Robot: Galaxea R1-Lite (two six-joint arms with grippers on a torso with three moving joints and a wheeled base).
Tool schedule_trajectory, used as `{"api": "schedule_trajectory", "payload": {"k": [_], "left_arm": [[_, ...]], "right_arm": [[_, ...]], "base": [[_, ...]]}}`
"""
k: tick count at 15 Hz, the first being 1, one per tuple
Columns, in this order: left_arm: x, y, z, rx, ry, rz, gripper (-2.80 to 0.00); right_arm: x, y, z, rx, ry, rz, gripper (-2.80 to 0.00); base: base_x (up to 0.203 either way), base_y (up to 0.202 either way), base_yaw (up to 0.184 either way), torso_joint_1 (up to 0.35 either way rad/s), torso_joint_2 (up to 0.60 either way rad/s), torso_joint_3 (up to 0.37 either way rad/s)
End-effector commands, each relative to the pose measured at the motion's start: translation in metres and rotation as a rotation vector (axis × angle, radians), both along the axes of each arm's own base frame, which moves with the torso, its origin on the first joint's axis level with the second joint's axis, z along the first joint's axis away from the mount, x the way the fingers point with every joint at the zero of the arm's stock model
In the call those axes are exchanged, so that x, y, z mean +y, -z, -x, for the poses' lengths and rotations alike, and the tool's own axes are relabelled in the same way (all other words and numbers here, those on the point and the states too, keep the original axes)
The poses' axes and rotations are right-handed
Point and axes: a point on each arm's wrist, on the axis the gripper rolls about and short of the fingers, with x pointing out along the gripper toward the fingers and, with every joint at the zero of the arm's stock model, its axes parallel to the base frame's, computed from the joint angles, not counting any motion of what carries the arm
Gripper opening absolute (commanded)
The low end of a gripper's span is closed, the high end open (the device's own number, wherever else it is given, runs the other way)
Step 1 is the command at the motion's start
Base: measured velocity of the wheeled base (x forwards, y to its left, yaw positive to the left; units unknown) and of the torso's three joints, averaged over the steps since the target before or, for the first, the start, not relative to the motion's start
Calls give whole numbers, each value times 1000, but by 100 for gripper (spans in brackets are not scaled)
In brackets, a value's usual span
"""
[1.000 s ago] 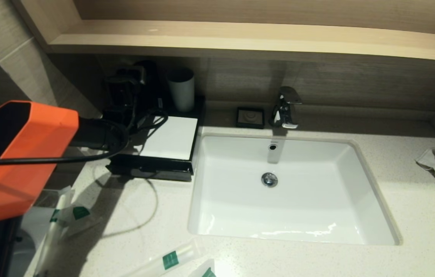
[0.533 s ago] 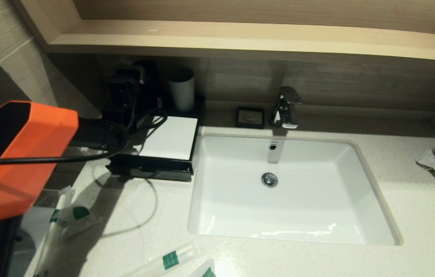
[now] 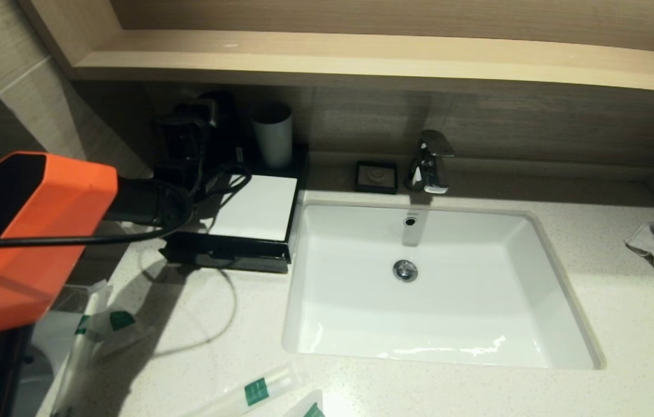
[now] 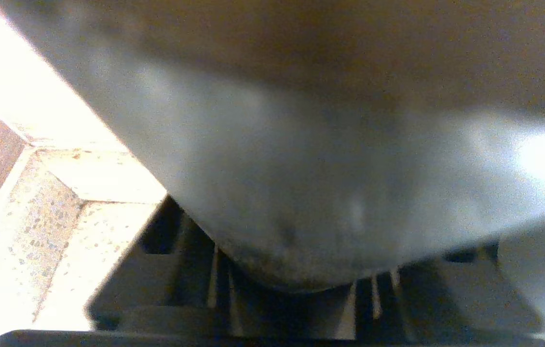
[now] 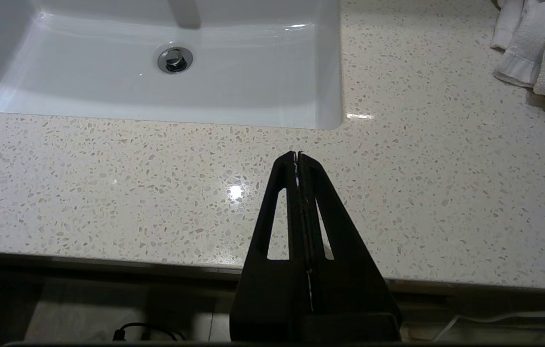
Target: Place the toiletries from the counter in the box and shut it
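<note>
Head view shows the task barely begun: packets lie on the counter at 7 and 6 o'clock, the box at 10 sits closed, left hand behind it unreadable, right hand pinched empty
</note>
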Motion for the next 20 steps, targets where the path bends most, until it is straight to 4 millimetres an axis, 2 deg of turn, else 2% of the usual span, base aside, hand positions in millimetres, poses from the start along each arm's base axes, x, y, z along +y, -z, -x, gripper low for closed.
{"api": "schedule_trajectory", "payload": {"k": [1, 8, 11, 18, 20], "left_arm": [[0, -1, 0, -6, 0, 0, 0], [1, -6, 5, -15, -3, 8, 0], [3, -7, 12, 1, -2, 18, 0], [11, -22, 51, -1, 1, 28, 0], [13, -21, 64, -3, 1, 28, 0]], "right_arm": [[0, 0, 0, 0, 0, 0, -280], [0, 0, 0, 0, 0, 0, -280], [0, 0, 0, 0, 0, 0, -280], [0, 0, 0, 0, 0, 0, -280], [0, 0, 0, 0, 0, 0, -280]], "base": [[0, 0, 0, 0, 0, 0], [0, 0, 0, 0, 0, 0], [0, 0, 0, 0, 0, 0], [0, 0, 0, 0, 0, 0], [0, 0, 0, 0, 0, 0]]}}
